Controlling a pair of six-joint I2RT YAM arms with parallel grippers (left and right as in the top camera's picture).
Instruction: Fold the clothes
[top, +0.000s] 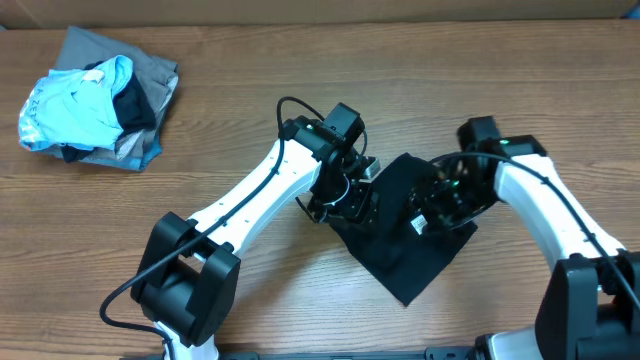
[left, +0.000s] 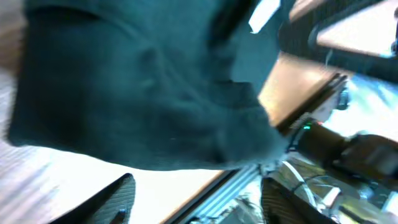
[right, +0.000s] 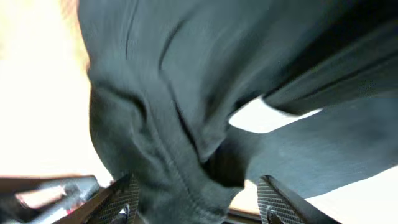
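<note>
Presently: black shirt (top: 400, 250), compact and part-folded, just ahead of my left gripper (left: 198, 183) and right gripper (right: 198, 180), both spread; I judge the last folds undone.

Large plain black soft-fabric shirt (top: 397, 255), gathered into a compact, roughly diamond-shaped bundle. Sits at about 4 o'clock from the middle of the overhead view, lowest corner pointing toward 6 o'clock. Rumpled, with soft creases and doubled layers up close. Small white label (top: 414, 227) showing near the bundle's middle.
</note>
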